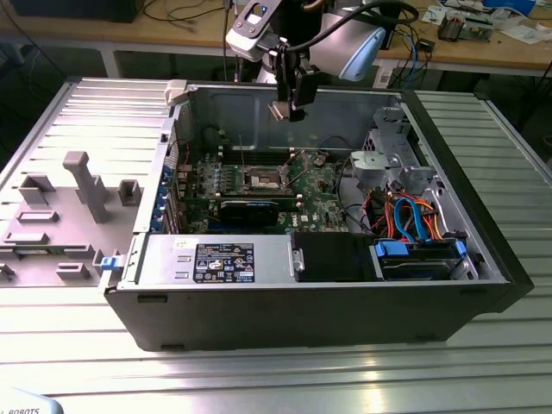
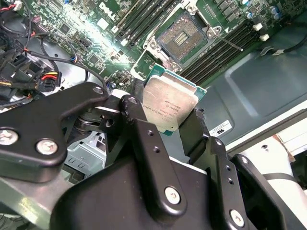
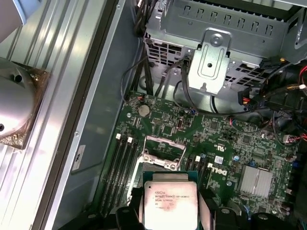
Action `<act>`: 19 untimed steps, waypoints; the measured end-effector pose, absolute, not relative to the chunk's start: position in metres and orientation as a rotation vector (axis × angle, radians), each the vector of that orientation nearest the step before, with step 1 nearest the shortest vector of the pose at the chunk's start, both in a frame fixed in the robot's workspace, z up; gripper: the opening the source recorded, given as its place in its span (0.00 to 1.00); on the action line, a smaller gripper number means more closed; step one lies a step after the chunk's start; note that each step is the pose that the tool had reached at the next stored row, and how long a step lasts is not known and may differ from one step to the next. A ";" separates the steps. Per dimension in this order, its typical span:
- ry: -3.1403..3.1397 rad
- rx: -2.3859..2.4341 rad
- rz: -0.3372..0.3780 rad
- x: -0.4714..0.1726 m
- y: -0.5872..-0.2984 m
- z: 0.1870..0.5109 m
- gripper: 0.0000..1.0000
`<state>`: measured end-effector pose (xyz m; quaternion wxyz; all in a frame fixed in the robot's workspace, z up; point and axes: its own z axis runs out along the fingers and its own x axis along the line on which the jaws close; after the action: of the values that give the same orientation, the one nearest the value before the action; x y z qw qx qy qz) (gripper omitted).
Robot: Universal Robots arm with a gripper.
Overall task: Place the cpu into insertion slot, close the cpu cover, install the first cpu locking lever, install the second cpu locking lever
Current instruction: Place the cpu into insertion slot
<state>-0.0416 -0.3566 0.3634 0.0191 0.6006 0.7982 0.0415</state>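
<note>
Black fingers [image 2: 144, 139] are clamped on two opposite edges of the cpu [image 2: 170, 103], whose grey metal top shows in both wrist views. Held in the air, the cpu hangs well above the green board [image 3: 225, 143] inside the open case [image 1: 345, 319], which lies on the bench [image 1: 259, 379]. Below it the slot [image 2: 184, 36] sits uncovered near the board's middle, with bare contacts and nothing seated in it.

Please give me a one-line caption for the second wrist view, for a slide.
The gripper holds the cpu by its edges above the motherboard, near the open insertion slot.
</note>
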 end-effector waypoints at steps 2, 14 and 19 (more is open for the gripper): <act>2.478 1.864 0.129 -0.042 -0.357 0.363 0.54; 2.374 1.988 0.125 -0.042 -0.357 0.363 0.54; 2.286 2.084 0.122 -0.042 -0.357 0.363 0.54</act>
<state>-0.0417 -0.3566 0.3630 0.0229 0.6729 0.7384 0.0395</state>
